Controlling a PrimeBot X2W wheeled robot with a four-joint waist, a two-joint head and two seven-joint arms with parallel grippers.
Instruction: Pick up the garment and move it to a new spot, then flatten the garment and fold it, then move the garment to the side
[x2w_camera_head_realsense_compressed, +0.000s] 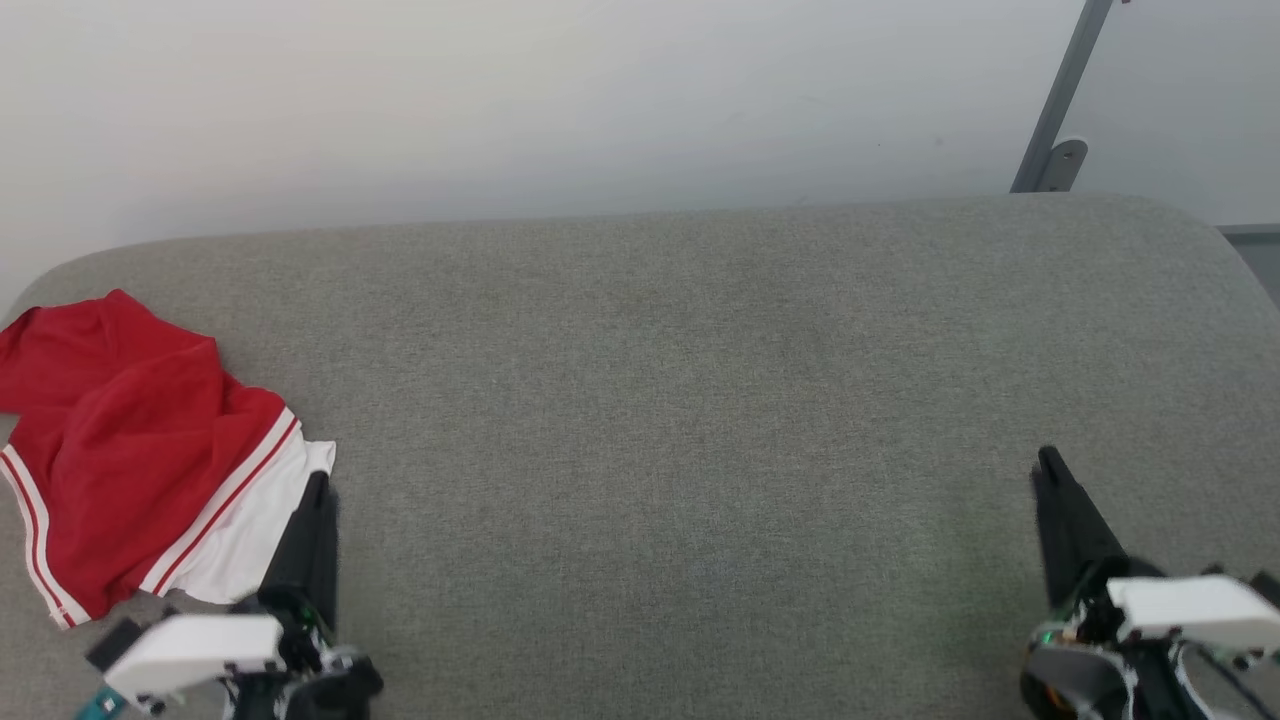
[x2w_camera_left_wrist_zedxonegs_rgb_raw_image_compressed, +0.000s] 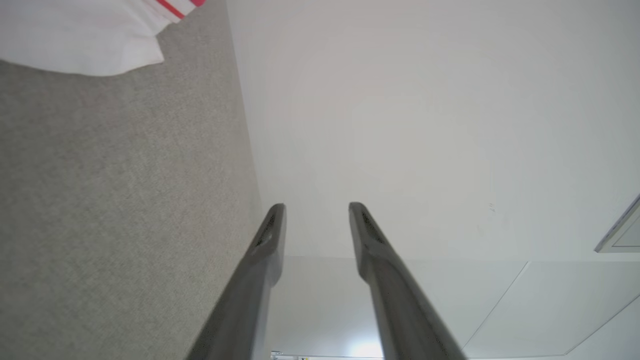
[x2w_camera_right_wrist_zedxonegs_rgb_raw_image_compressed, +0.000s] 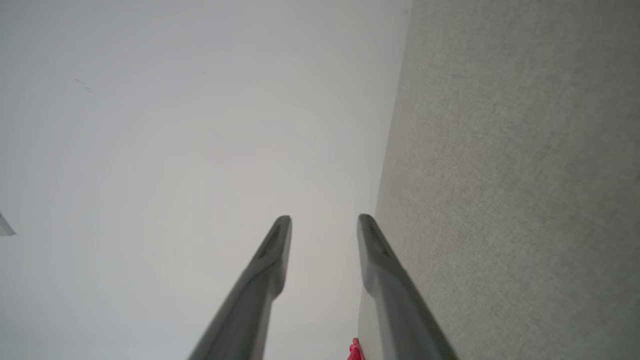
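Note:
The garment (x2w_camera_head_realsense_compressed: 140, 440), red with a white striped sleeve, lies crumpled at the left end of the grey upholstered surface (x2w_camera_head_realsense_compressed: 700, 400). My left gripper (x2w_camera_head_realsense_compressed: 320, 480) hovers just right of the white sleeve, apart from it, fingers pointing toward the wall. In the left wrist view the left gripper (x2w_camera_left_wrist_zedxonegs_rgb_raw_image_compressed: 316, 207) stands open with nothing between its fingers, and the garment's sleeve (x2w_camera_left_wrist_zedxonegs_rgb_raw_image_compressed: 80, 40) shows at the top left. My right gripper (x2w_camera_head_realsense_compressed: 1048, 462) is low at the right over bare fabric. The right wrist view has the right gripper (x2w_camera_right_wrist_zedxonegs_rgb_raw_image_compressed: 325, 220) open and empty, with a scrap of the garment (x2w_camera_right_wrist_zedxonegs_rgb_raw_image_compressed: 355, 351) at the bottom edge.
A pale wall (x2w_camera_head_realsense_compressed: 600, 100) runs behind the surface's far edge. A grey metal bracket (x2w_camera_head_realsense_compressed: 1060, 110) is fixed to the wall at the upper right. The surface has rounded corners; its left corner lies just beyond the garment.

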